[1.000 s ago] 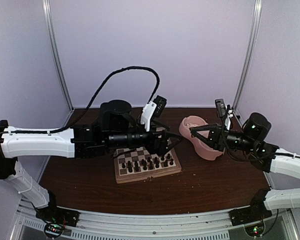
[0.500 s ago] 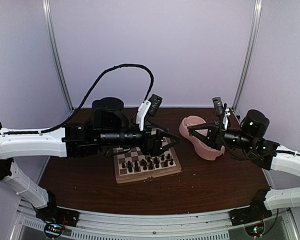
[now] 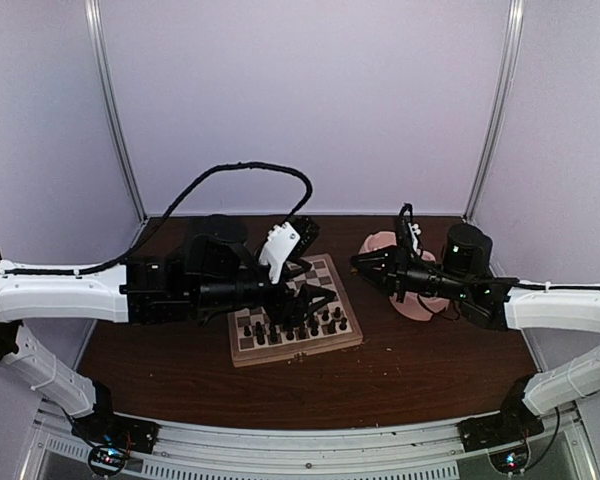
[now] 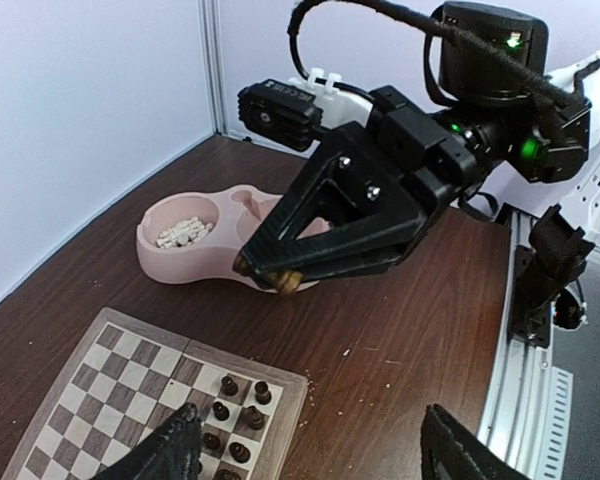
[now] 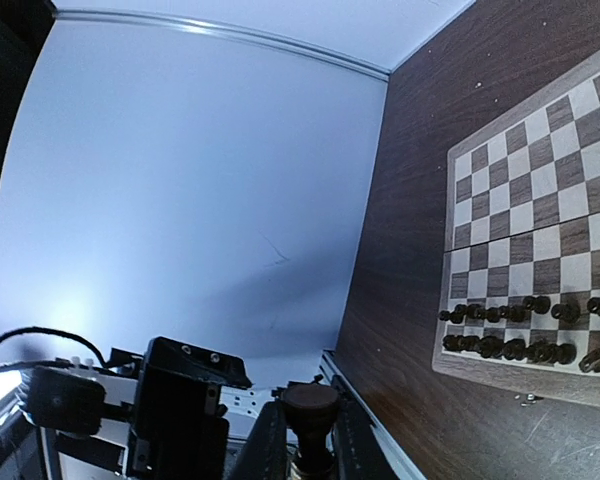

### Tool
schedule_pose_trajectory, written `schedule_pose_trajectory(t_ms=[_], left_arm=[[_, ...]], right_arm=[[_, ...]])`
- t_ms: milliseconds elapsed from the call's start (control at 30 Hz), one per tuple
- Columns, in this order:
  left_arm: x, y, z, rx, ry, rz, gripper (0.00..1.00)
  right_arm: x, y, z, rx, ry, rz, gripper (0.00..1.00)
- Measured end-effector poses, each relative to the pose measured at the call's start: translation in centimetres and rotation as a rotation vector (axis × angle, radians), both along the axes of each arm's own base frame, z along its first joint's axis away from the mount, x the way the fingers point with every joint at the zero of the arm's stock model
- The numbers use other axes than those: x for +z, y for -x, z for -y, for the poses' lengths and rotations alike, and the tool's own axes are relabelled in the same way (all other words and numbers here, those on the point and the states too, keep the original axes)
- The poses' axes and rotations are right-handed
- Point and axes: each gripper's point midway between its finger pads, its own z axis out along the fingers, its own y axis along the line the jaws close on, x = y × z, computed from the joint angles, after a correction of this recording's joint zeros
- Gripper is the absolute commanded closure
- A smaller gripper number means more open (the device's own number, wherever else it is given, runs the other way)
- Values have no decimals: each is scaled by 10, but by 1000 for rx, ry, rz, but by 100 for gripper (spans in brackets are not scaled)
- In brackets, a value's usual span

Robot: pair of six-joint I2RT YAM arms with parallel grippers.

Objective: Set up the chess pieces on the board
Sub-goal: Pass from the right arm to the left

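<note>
The left hand (image 4: 310, 455) hangs spread wide, gripping nothing; the board (image 4: 80, 400) lies well below it, with dark chess pieces (image 4: 235, 420) on top. The right hand (image 5: 308, 418) pinches one dark piece (image 5: 310, 398), the board just beyond its fingertips

The square wooden chessboard (image 5: 540, 200) is checked cream and brown inside a light wood frame, and the small turned chess pieces (image 5: 520, 335) on it are dark brown-black — as is the single turned piece (image 5: 310, 400) between the black fingers of the right gripper (image 5: 308, 432). The moulded double bowl (image 4: 180, 268) is pale pink with cream-white pieces (image 4: 183, 232) in one hollow; the wooden table (image 3: 420, 385) is deep reddish brown under pale lilac walls (image 3: 310, 100).
</note>
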Motion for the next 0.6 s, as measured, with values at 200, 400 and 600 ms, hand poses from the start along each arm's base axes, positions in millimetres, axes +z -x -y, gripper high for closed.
schedule_pose_trajectory(t_ms=[200,400,600], left_arm=[[-17,-6,-2,46,-42,104,27],[-16,-6,10,43,-17,179,26],[-16,-12,26,59,28,153,27]], right_arm=[[-1,5,-1,-75,-66,-124,88],[7,9,13,-175,-64,-157,88],[9,6,26,-262,-54,-154,88]])
